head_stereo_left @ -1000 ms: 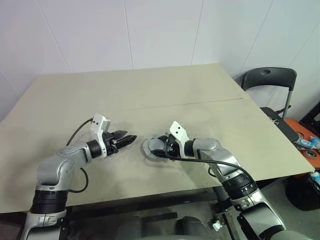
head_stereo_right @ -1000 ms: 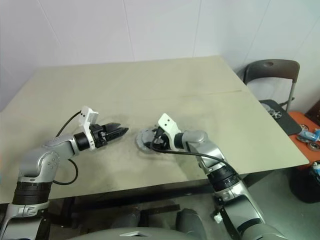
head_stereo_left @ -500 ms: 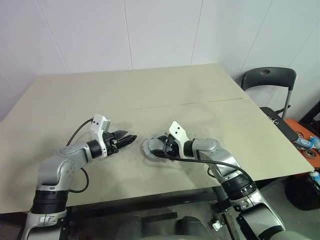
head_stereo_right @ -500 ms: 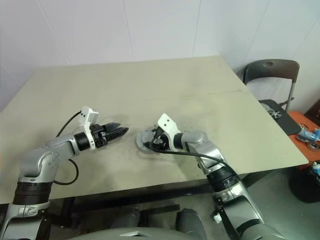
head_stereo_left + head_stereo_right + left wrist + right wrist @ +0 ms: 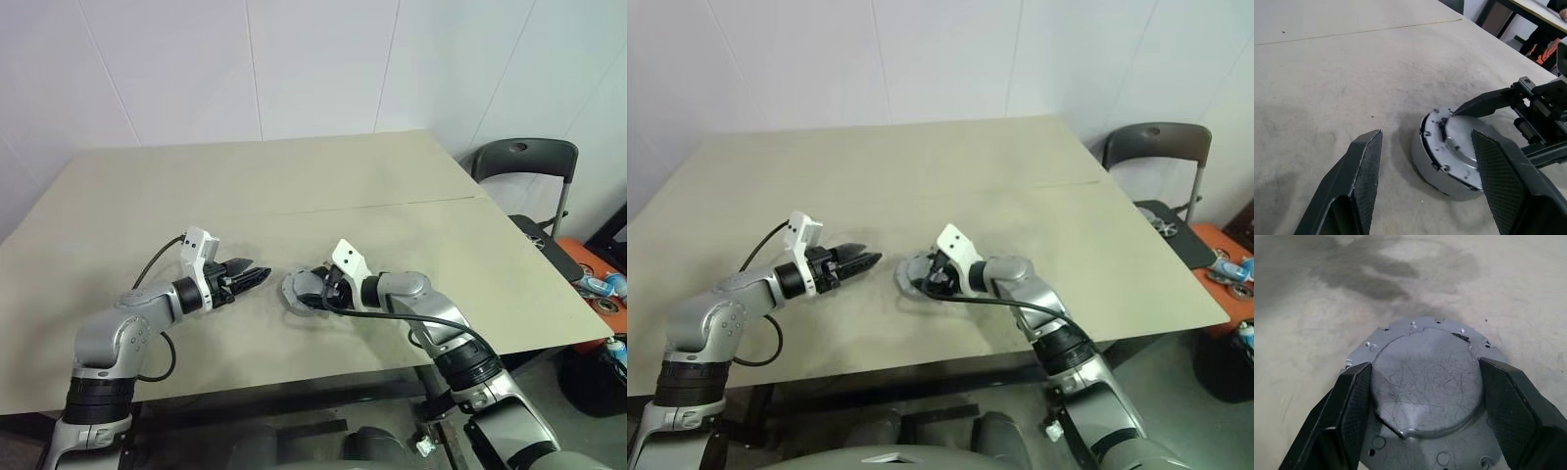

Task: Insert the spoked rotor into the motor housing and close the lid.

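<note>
scratched grey lid (image 5: 1427, 382), silver motor housing (image 5: 1436, 166), beige table (image 5: 294, 186)

Two arms: silver-grey rounded shells, black ribbed joint collars at elbow and forearm. White angular camera block on each wrist. Black cable looping from each wrist block back along the forearm. Left hand (image 5: 257, 276), right hand (image 5: 306, 295): two black tapered fingers (image 5: 1364, 169) each, inner pads cross-hatched.

One motor housing (image 5: 1449, 166), one lid (image 5: 1427, 382), one chair (image 5: 524, 171), two tables (image 5: 294, 186)
</note>
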Available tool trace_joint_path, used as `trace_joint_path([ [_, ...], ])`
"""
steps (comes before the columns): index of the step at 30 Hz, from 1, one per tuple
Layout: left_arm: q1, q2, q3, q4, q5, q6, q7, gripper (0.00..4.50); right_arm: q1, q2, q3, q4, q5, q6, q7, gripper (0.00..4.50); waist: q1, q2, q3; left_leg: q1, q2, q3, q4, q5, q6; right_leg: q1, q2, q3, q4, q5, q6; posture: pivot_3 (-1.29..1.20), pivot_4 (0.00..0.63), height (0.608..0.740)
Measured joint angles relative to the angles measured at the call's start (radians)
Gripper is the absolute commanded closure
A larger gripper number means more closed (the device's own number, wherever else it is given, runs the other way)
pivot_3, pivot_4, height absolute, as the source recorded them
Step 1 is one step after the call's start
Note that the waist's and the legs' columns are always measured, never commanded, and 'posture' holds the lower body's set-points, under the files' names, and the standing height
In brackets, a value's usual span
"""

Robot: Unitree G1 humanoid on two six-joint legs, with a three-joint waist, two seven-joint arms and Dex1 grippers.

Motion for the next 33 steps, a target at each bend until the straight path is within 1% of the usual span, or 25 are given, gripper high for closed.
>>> trace_joint_path([
  [6,-0.017,-0.008,-0.005,0.006,0.0,-0.001,0.0,1.43,-0.016,0.0,0.008,0.037,-0.002,-0.04,0.014,1.47,-0.001,0.0,0.0,0.0,0.0,0.0,-0.001,0.0,0.0,-0.001,0.0,0.0,0.0,0.0,0.0,0.0,0.0,0.74],
  [9,-0.022,-0.01,-0.008,0.008,0.001,-0.004,0.0,1.43,-0.025,0.018,0.0,0.067,-0.003,-0.052,-0.015,1.47,-0.003,0.001,-0.001,0.0,0.002,0.001,-0.001,0.0,0.0,0.0,0.001,-0.001,0.0,0.001,0.0,0.0,0.0,0.74],
  [11,-0.022,-0.015,-0.011,0.011,0.002,-0.005,0.001,1.43,-0.025,0.042,-0.007,0.076,-0.004,-0.047,-0.047,1.47,-0.005,0.001,-0.001,-0.001,0.006,0.002,-0.001,0.0,0.0,0.0,0.004,-0.001,-0.003,0.005,0.0,0.0,0.0,0.74],
  [12,-0.022,-0.02,-0.015,0.011,0.003,-0.005,0.001,1.43,-0.023,0.047,-0.008,0.076,-0.004,-0.045,-0.057,1.47,-0.005,0.002,-0.002,-0.002,0.011,0.002,-0.002,0.0,0.0,0.002,0.009,-0.002,-0.01,0.011,-0.001,0.0,0.0,0.74],
  [13,-0.022,-0.024,-0.019,0.011,0.003,-0.005,0.001,1.43,-0.022,0.051,-0.009,0.075,-0.005,-0.043,-0.063,1.47,-0.005,0.004,-0.003,-0.004,0.013,0.002,-0.006,0.0,0.0,0.007,0.012,-0.003,-0.018,0.017,-0.003,0.0,0.0,0.74],
  [14,-0.021,-0.026,-0.022,0.011,0.004,-0.005,0.002,1.43,-0.019,0.054,-0.011,0.073,-0.005,-0.04,-0.069,1.47,-0.004,0.002,-0.004,-0.003,0.014,0.005,-0.013,0.0,0.0,0.007,0.009,-0.003,-0.017,0.018,-0.003,0.0,0.0,0.74],
  [15,-0.021,-0.028,-0.025,0.011,0.004,-0.005,0.002,1.43,-0.015,0.055,-0.013,0.069,-0.005,-0.036,-0.074,1.47,-0.003,0.0,-0.005,-0.001,0.014,0.011,-0.016,0.0,0.0,0.006,0.007,0.0,-0.013,0.018,-0.003,0.0,0.0,0.74],
  [17,-0.019,-0.029,-0.026,0.011,0.005,-0.005,0.004,1.43,-0.005,0.055,-0.015,0.056,-0.005,-0.032,-0.084,1.47,0.005,-0.001,-0.006,-0.001,0.02,0.032,-0.023,0.0,0.0,-0.001,0.005,0.007,0.003,0.01,-0.011,0.0,0.0,0.74],
  [18,-0.019,-0.03,-0.027,0.011,0.006,-0.005,0.005,1.43,0.002,0.055,-0.016,0.047,-0.005,-0.029,-0.09,1.47,0.009,-0.004,-0.007,0.006,0.024,0.044,-0.024,0.0,-0.001,-0.007,0.004,0.01,0.011,0.0,-0.01,0.0,0.0,0.74],
  [19,-0.018,-0.032,-0.027,0.01,0.007,-0.005,0.006,1.43,0.006,0.054,-0.016,0.041,-0.005,-0.026,-0.092,1.47,0.015,-0.004,-0.006,0.009,0.026,0.053,-0.023,0.0,-0.001,-0.014,0.004,0.01,0.011,-0.002,-0.012,0.0,0.0,0.74],
  [20,-0.017,-0.032,-0.028,0.01,0.008,-0.005,0.007,1.43,0.007,0.054,-0.015,0.038,-0.005,-0.025,-0.094,1.47,0.02,-0.001,-0.006,0.01,0.025,0.044,-0.018,0.0,-0.001,-0.013,0.003,0.007,0.009,-0.001,-0.013,0.0,0.0,0.74],
  [22,-0.017,-0.035,-0.03,0.009,0.008,-0.005,0.012,1.43,0.01,0.054,-0.01,0.034,-0.006,-0.025,-0.095,1.47,0.019,0.009,-0.005,0.009,0.022,0.011,-0.01,0.0,-0.002,-0.002,0.005,-0.01,0.0,-0.001,-0.014,0.0,0.0,0.74],
  [23,-0.017,-0.036,-0.03,0.009,0.008,-0.005,0.013,1.43,0.011,0.054,-0.006,0.031,-0.007,-0.025,-0.095,1.47,0.017,0.013,-0.006,0.006,0.023,0.001,-0.005,-0.003,-0.007,0.002,0.007,-0.019,-0.006,-0.001,-0.013,0.0,0.0,0.74],
  [24,-0.017,-0.036,-0.031,0.009,0.008,-0.005,0.014,1.43,0.013,0.054,-0.004,0.029,-0.007,-0.025,-0.094,1.47,0.013,0.021,-0.008,0.002,0.026,-0.005,-0.005,-0.003,-0.007,0.011,0.011,-0.031,-0.019,0.003,-0.011,0.0,0.0,0.74],
  [25,-0.02,-0.035,-0.031,0.009,0.009,-0.005,0.015,1.43,0.012,0.054,-0.003,0.026,-0.007,-0.021,-0.092,1.47,0.013,0.021,-0.009,0.001,0.027,-0.004,-0.007,-0.003,-0.007,0.015,0.008,-0.035,-0.025,0.004,-0.011,0.0,0.0,0.74],
  [26,-0.02,-0.035,-0.031,0.009,0.009,-0.005,0.016,1.43,0.013,0.054,-0.001,0.02,-0.007,-0.015,-0.09,1.47,0.01,0.019,-0.01,0.002,0.026,-0.001,-0.006,-0.003,-0.007,0.013,0.005,-0.034,-0.024,0.005,-0.008,0.0,0.0,0.74],
  [29,-0.02,-0.031,-0.03,0.009,0.009,-0.005,0.018,1.43,0.009,0.06,0.012,0.017,-0.008,-0.006,-0.089,1.47,-0.005,0.014,-0.012,0.003,0.025,0.003,-0.002,-0.005,-0.009,0.013,0.003,-0.032,-0.024,0.006,-0.006,0.0,0.0,0.74],
  [33,-0.02,-0.03,-0.03,0.009,0.009,-0.005,0.018,1.43,-0.008,0.061,0.035,0.018,-0.023,0.001,-0.089,1.47,-0.007,0.013,-0.012,0.003,0.025,0.005,-0.003,-0.005,-0.009,0.01,0.002,-0.032,-0.021,0.007,-0.006,0.0,0.0,0.74],
])
